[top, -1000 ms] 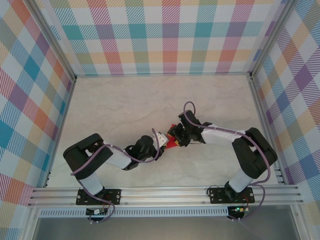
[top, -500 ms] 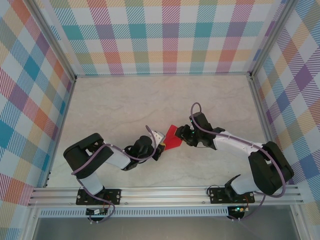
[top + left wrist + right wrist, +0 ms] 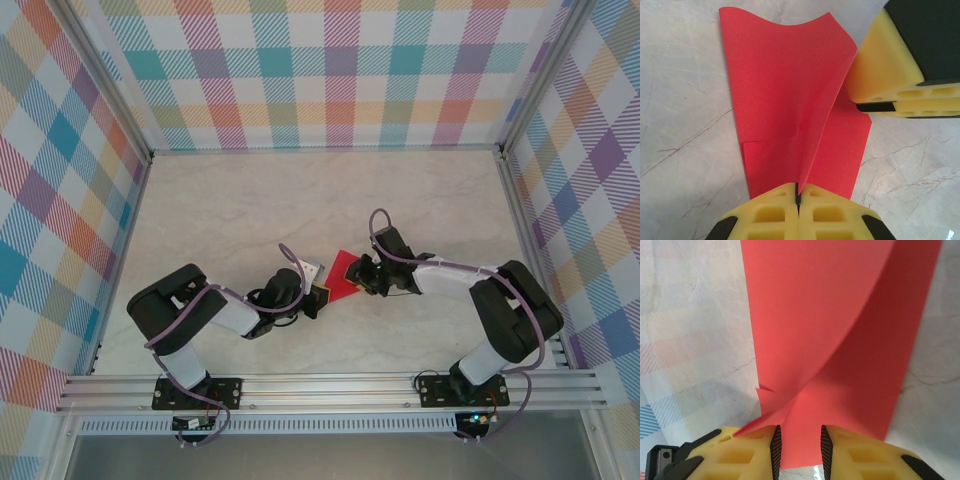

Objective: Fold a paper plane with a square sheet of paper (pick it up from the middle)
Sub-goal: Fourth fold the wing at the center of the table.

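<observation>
A: Now, top view: where is the sheet?
B: The square sheet of paper (image 3: pixel 343 283), red and partly folded, lies mid-table (image 3: pixel 230 210), between my left gripper (image 3: pixel 318 292) and right gripper (image 3: pixel 358 278).
A: Left wrist view?
B: My left gripper (image 3: pixel 798 192) is clamped tight on the sheet's raised crease. One of my right gripper's fingers (image 3: pixel 885 70) sits just beside the far corner.
A: Right wrist view?
B: My right gripper (image 3: pixel 798 445) stands narrowly parted. The sheet's edge passes between its fingers (image 3: pixel 865 457), unpinched.
</observation>
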`<action>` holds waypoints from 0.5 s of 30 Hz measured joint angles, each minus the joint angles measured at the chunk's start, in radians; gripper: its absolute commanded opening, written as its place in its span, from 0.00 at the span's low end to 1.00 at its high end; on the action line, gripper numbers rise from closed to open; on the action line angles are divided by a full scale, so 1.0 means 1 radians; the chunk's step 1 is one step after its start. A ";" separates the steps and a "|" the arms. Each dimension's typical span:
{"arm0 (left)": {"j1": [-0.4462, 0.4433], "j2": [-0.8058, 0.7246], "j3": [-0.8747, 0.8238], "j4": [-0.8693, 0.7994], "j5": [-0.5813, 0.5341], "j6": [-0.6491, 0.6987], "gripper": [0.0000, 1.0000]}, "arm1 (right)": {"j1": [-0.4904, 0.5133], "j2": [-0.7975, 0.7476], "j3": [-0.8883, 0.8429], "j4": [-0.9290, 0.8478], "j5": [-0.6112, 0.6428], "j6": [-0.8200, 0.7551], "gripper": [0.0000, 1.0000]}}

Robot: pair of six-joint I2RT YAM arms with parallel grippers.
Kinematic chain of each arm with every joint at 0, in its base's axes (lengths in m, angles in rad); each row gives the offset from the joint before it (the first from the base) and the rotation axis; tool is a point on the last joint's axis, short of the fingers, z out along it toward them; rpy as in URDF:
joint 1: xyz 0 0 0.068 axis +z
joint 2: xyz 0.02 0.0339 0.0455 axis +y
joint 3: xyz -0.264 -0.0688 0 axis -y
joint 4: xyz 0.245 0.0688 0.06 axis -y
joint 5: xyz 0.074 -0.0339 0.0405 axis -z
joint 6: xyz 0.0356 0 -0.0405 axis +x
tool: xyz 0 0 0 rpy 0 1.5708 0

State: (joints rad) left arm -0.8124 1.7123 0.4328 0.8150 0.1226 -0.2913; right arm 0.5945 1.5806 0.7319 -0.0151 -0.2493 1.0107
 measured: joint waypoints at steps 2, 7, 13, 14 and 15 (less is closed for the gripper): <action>0.004 0.000 0.000 -0.001 0.011 -0.008 0.08 | 0.000 0.018 0.015 0.001 -0.002 -0.003 0.30; 0.010 0.000 0.010 -0.021 0.038 -0.017 0.15 | 0.000 0.062 0.043 0.014 -0.007 -0.003 0.31; 0.013 -0.016 0.043 -0.105 0.066 -0.037 0.25 | 0.000 0.092 0.047 0.022 -0.007 -0.003 0.34; 0.016 -0.026 0.050 -0.125 0.071 -0.041 0.26 | 0.000 0.093 0.047 0.022 -0.007 -0.003 0.35; 0.017 -0.035 0.058 -0.147 0.072 -0.045 0.27 | 0.000 0.093 0.047 0.022 -0.007 -0.004 0.35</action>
State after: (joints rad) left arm -0.7952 1.6772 0.4904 0.6678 0.1947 -0.3367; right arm 0.5945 1.6741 0.7784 0.0071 -0.2562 1.0069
